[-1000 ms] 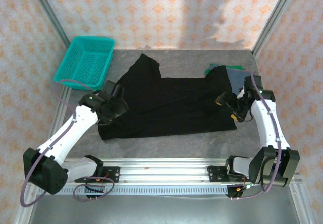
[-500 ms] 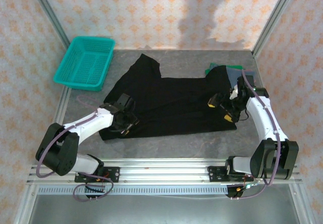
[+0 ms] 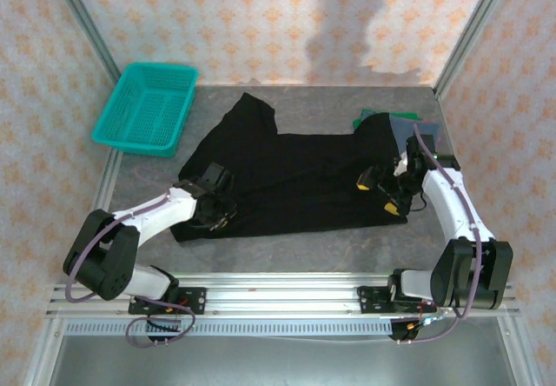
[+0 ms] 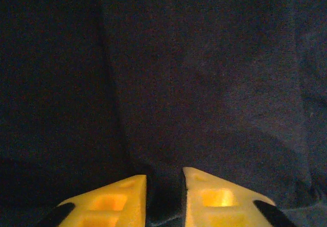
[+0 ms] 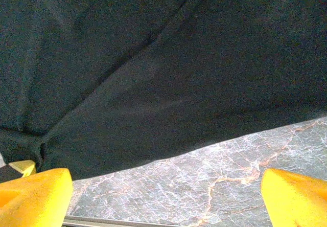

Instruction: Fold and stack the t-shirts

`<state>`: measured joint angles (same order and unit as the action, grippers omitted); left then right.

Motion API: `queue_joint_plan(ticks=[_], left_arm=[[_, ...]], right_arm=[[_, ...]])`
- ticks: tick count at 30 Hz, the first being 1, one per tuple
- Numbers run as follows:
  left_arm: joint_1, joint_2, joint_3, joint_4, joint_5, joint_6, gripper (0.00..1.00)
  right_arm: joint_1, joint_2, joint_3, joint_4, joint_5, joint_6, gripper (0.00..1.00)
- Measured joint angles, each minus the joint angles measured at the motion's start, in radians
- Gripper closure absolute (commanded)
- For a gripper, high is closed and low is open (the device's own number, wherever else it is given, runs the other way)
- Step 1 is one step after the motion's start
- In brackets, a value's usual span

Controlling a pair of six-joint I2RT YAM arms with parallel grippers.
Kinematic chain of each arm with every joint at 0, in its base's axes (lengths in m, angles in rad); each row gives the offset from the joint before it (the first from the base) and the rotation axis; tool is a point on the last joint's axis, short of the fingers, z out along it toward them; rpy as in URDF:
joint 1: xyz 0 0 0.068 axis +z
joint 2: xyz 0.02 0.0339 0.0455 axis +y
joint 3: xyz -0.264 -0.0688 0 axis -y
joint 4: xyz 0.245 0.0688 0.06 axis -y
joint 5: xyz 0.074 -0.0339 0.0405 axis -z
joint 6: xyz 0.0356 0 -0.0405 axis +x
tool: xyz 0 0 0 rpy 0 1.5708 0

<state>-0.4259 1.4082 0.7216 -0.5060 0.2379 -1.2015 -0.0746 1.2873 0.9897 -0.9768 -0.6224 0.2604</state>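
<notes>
Black shirt (image 3: 295, 177) lies spread flat across the middle of the table (image 3: 304, 245), long axis running left to right, sleeves toward the far side. Its far-right sleeve overlaps the folded blue shirt (image 3: 410, 129) and green shirt (image 3: 401, 115). The left gripper (image 3: 215, 210) is down on the near-left corner. In the wrist view its fingers (image 4: 120, 202) are drawn close with a ridge of cloth between them; I read that as a pinch. The right gripper (image 3: 383, 192) sits over the near-right corner, jaws wide apart. The near hem crosses between the fingers (image 5: 36, 191), cloth beyond, bare stone nearer. Each arm is at its own end of that hem. The right one has yet to bite, so I judge that comes next.
</notes>
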Motion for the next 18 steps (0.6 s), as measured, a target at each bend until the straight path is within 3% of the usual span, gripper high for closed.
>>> queue_joint_plan(ticks=[5, 18], left_arm=[[0.0, 0.017, 0.046, -0.014, -0.013, 0.026, 1.0], [0.0, 0.249, 0.362, -0.148, -0.079, 0.257, 1.0]], right_arm=[[0.0, 0.0, -0.005, 0.011, -0.003, 0.0, 0.05], [0.0, 0.0, -0.011, 0.051, -0.007, 0.008, 0.05]])
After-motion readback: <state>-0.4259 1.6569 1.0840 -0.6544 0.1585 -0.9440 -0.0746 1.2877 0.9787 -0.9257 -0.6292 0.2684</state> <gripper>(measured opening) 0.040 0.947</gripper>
